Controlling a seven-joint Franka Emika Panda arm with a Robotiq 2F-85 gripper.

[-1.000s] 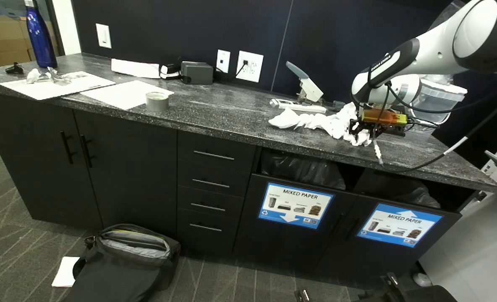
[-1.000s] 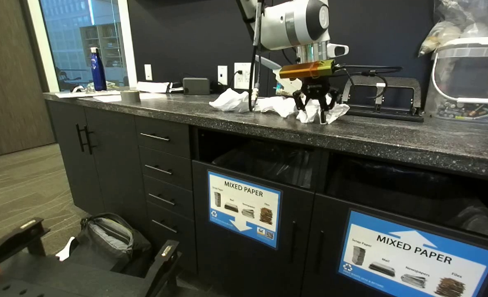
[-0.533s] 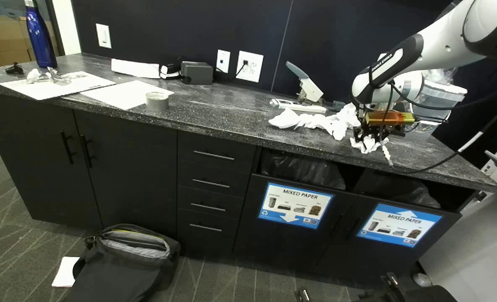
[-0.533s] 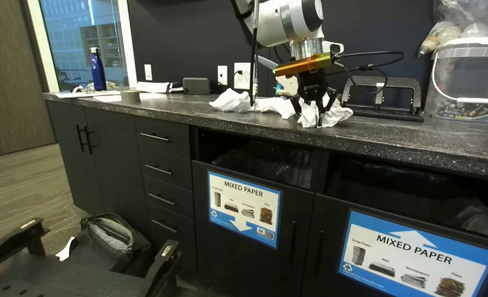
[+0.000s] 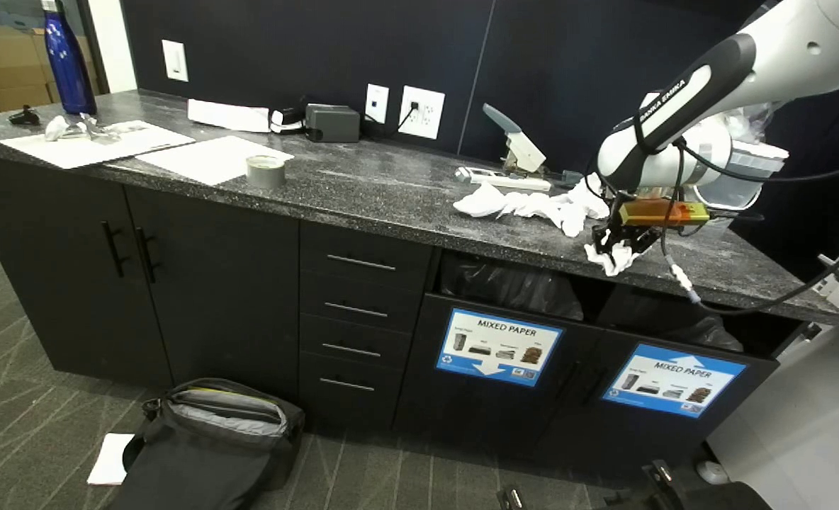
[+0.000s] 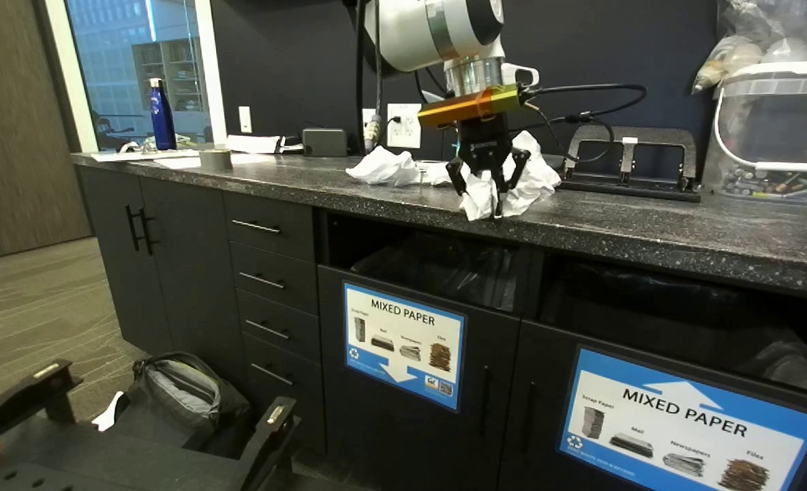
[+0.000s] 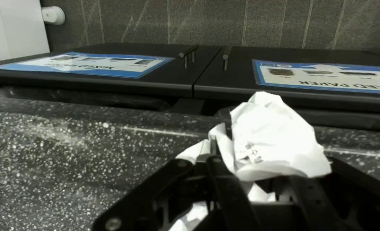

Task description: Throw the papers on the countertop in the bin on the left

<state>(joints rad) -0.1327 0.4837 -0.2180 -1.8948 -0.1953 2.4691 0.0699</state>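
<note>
Pinching crumpled white paper (image 7: 273,138) narrowly in the Robotiq gripper (image 6: 489,200), near the front edge of the countertop (image 6: 649,225). To be carried, presumably, past that edge toward the left-hand mixed-paper bin (image 6: 437,267), below and leftward of the gripper in both exterior views.

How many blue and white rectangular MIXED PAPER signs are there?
2: a blue down-arrow sign under the left dark bin opening, a blue up-arrow sign under the right opening, in both exterior views.
</note>
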